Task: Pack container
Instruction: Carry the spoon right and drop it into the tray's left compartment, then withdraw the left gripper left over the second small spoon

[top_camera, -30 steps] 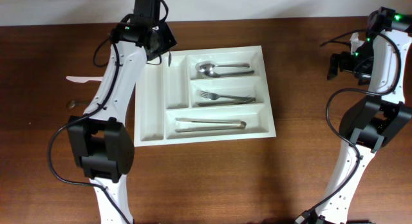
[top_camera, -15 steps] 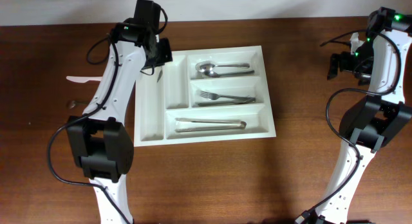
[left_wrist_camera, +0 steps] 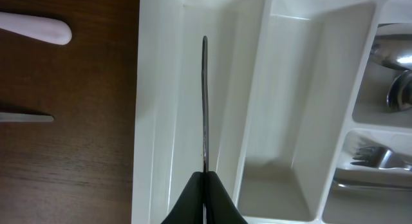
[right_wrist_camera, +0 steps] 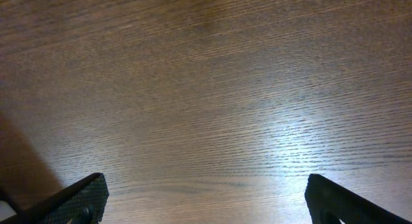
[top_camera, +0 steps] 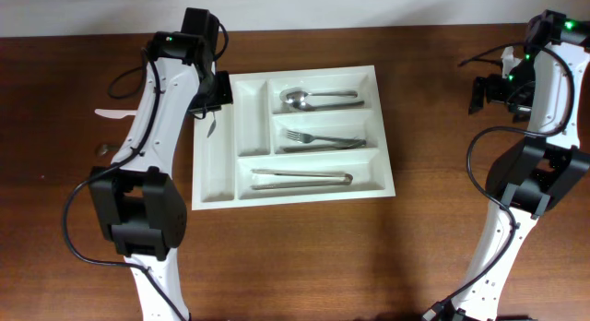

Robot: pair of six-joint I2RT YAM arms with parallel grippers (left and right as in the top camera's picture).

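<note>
The container (top_camera: 385, 146) is a large white cutlery tray in the middle of the table; its left rim (left_wrist_camera: 151, 121) shows in the left wrist view. My left gripper (top_camera: 212, 100) hangs over the tray's leftmost narrow compartment. It is shut (left_wrist_camera: 205, 176) on a thin metal spoon (left_wrist_camera: 205, 102), seen edge-on, which points along that compartment. From overhead the spoon (top_camera: 210, 127) shows as a short sliver below the gripper. My right gripper (top_camera: 484, 90) is far off at the table's right, open (right_wrist_camera: 206, 205) over bare wood with nothing between its fingers.
The long compartments hold spoons (top_camera: 313, 98), a fork (top_camera: 323, 137) and tongs (top_camera: 302, 178). Left of the tray lie a white plastic utensil (top_camera: 115, 113) (left_wrist_camera: 38, 28) and a metal utensil (top_camera: 103, 148) (left_wrist_camera: 26, 117) on the wood.
My left gripper has carried the spoon leftward and toward the table's front, from near the tray's back edge to above the leftmost compartment. The right arm has not moved.
</note>
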